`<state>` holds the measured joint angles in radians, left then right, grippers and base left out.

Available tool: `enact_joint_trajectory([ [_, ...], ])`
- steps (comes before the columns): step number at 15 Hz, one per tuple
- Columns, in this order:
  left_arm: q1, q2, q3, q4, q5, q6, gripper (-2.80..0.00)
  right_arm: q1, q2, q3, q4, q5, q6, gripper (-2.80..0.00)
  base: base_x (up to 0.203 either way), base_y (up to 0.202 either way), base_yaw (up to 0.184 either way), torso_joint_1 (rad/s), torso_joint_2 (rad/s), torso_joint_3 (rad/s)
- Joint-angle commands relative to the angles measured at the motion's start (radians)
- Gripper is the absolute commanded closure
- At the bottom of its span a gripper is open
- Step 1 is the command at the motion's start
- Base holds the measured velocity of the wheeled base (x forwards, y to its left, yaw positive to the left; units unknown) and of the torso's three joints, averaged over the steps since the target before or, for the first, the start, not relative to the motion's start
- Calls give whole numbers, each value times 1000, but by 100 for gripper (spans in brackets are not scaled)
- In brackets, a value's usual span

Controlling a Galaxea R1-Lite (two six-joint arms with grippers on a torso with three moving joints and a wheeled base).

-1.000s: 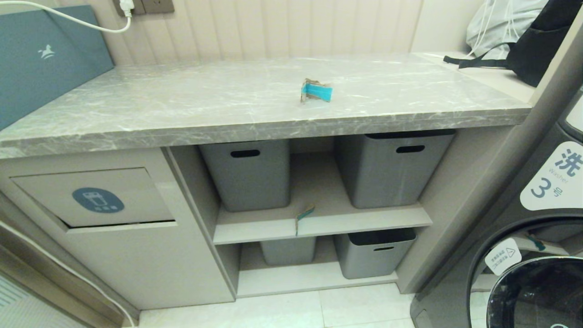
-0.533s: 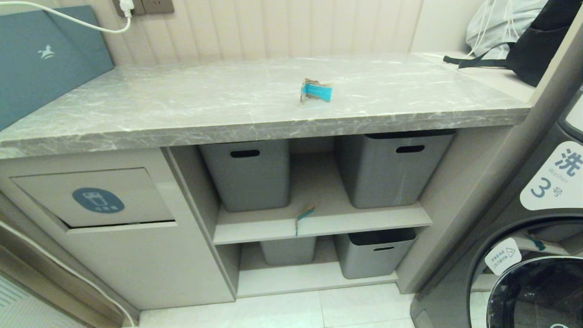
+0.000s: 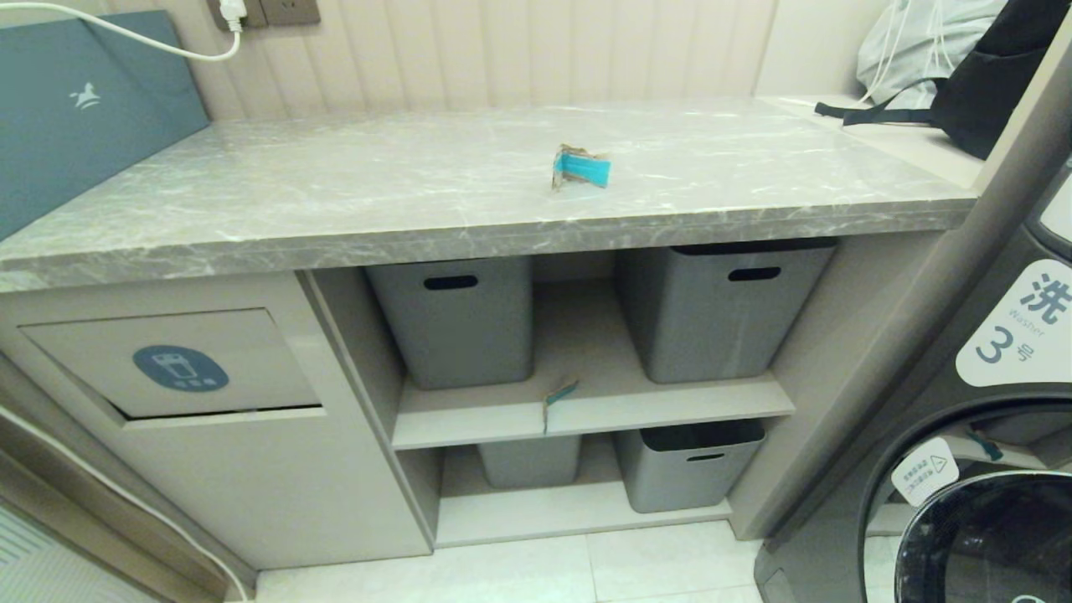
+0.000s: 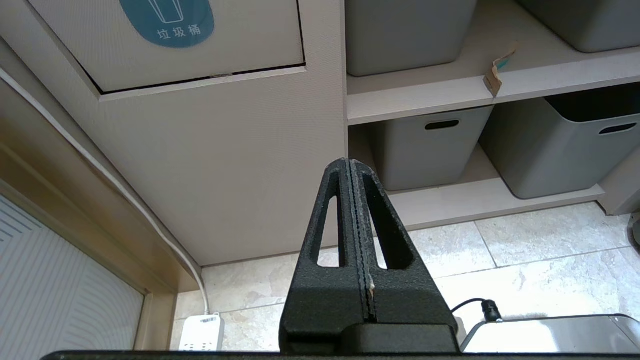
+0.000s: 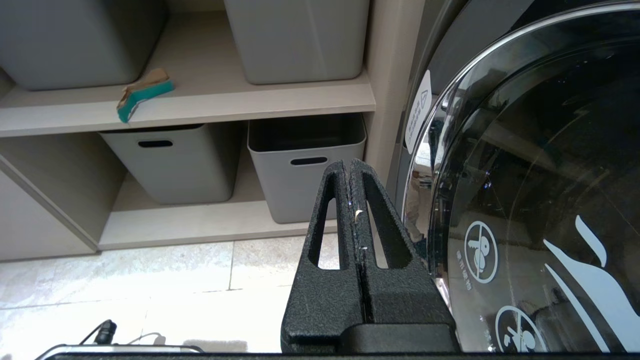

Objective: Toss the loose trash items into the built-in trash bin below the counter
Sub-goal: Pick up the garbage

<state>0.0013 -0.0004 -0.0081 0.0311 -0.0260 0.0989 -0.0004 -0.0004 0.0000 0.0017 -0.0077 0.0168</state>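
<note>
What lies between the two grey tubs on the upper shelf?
A torn cardboard scrap, turquoise and brown, lies near the upper shelf's front edge in the gap between the left tub and right tub, seen in the head view.

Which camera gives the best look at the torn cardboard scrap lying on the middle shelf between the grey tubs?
The right wrist view: the turquoise-and-brown torn cardboard scrap on the beige shelf shows both faces. The left wrist view shows it smaller, mostly brown, at the shelf's edge. The head view shows it as a thin sliver.
</note>
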Motion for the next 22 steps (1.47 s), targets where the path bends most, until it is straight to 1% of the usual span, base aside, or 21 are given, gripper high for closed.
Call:
enact_joint_trajectory([
  [1, 0, 1, 0, 1, 0, 1, 0, 0, 0, 0, 0, 0, 0, 0, 0, 0, 0, 0, 0, 0],
  [8, 0, 0, 0, 1, 0, 1, 0, 0, 0, 0, 0, 0, -3, 0, 0, 0, 0, 0, 0, 0],
  [18, 0, 2, -1, 0, -3, -1, 0, 0, 0, 0, 0, 0, 0, 0, -2, 7, -164, 3, 3, 3],
  [21, 0, 2, -1, 1, 2, -12, 0, 0, 0, 0, 0, 0, 0, 0, 0, 6, -109, 4, 5, 2],
  [22, 0, 2, -1, 2, -3, 14, 0, 0, 0, 0, 0, 0, 0, 0, 0, 0, 0, 0, 0, 0],
])
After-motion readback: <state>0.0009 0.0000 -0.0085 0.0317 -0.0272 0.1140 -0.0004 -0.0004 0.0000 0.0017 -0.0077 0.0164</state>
